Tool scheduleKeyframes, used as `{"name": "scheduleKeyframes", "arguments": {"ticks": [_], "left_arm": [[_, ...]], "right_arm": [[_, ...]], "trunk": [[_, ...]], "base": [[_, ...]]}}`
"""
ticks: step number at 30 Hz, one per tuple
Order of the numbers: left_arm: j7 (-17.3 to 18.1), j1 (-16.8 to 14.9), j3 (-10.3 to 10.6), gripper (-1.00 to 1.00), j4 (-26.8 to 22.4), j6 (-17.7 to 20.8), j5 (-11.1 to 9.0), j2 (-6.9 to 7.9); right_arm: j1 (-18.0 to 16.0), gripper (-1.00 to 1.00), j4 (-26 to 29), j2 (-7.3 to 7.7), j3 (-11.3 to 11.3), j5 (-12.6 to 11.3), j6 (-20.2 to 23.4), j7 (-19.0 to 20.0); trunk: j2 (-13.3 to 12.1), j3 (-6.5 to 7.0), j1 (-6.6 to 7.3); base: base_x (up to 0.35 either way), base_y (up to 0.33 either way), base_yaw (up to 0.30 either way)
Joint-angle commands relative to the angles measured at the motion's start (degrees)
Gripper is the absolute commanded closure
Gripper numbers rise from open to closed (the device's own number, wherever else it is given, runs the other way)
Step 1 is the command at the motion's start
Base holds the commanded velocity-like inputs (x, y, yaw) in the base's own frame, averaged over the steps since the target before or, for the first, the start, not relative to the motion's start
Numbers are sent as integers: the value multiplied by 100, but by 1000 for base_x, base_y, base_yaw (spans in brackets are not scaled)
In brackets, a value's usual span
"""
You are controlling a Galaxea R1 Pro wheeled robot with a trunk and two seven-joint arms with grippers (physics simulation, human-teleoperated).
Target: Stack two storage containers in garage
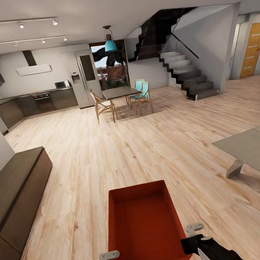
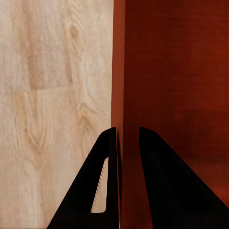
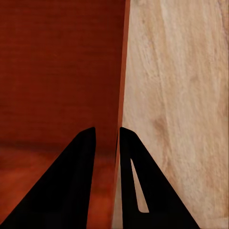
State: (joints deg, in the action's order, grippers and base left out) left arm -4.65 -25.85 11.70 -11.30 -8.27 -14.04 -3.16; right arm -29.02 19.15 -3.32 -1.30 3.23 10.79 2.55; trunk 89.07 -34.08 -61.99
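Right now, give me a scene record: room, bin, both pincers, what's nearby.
room: living room, wood-plank floor
bin: one orange-red bin, open top, in front of the robot, held at both side walls
left pincer: straddles the bin's left wall, one finger inside, one outside
right pincer: straddles the bin's right wall the same way
bin contents: none seen
left of robot: long dark cabinet
right of robot: grey low table
ahead: dining table with chairs, kitchen, staircase
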Motion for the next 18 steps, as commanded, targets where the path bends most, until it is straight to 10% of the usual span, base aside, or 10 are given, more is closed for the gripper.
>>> {"name": "scheduleKeyframes", "arguments": {"ticks": [1, 18], "left_arm": [[-62, 1, -19, 100, -6, -26, -11, 61], [-62, 1, -19, 100, -8, -26, -11, 61]], "right_arm": [[-7, 100, 9, 6, 174, 134, 38, -59], [-7, 100, 9, 7, 176, 130, 38, -47]], "trunk": [[2, -5, -3], [2, -5, -3]], "base": [[337, 77, 0], [337, 81, -4]]}}
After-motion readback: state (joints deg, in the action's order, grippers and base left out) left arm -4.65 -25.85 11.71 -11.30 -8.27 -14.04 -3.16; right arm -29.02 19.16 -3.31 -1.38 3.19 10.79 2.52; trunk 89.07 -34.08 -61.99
